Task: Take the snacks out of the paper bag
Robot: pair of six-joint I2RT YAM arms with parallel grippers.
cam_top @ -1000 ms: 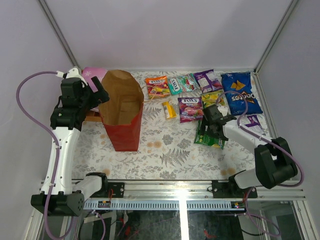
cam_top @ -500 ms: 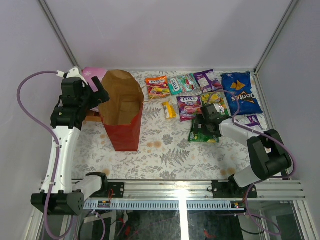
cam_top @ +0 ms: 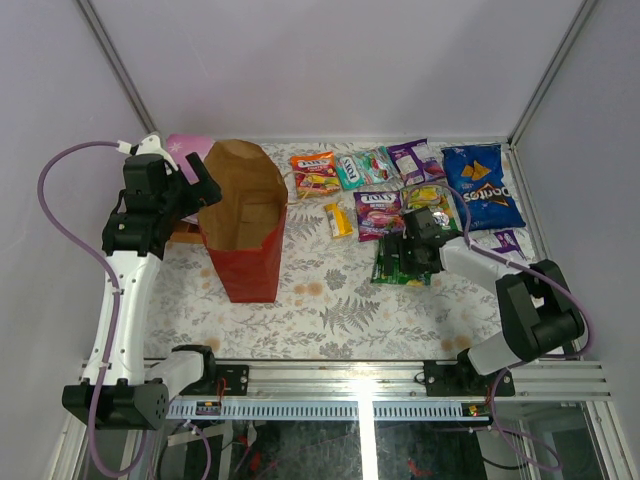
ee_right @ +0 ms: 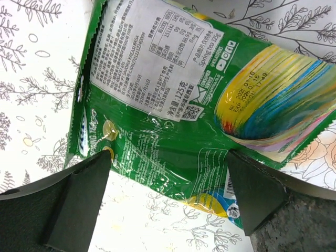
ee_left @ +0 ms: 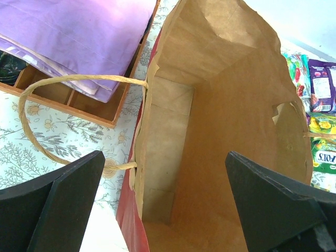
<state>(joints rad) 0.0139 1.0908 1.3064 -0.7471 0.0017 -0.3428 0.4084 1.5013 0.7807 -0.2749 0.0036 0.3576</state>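
The red paper bag (cam_top: 245,250) stands upright at the left with its brown mouth open. In the left wrist view its inside (ee_left: 226,131) shows no packet. My left gripper (cam_top: 202,188) is open beside the bag's left rim, its jaws (ee_left: 168,210) spanning the mouth. My right gripper (cam_top: 406,258) is open just above a green packet (cam_top: 394,266) lying flat on the cloth; in the right wrist view the packet (ee_right: 168,105) lies between the spread jaws (ee_right: 168,202). Several snack packets (cam_top: 380,215) and a blue chip bag (cam_top: 480,188) lie at the back right.
A pink-purple cloth on an orange box (cam_top: 182,150) sits behind the bag on the left, also in the left wrist view (ee_left: 79,31). The bag's string handle (ee_left: 31,131) loops onto the flowered tablecloth (cam_top: 340,310). Walls close off the back and sides.
My right gripper has moved left and slightly back, and the green packet has shifted left with it. The left arm and the bag have stayed still.
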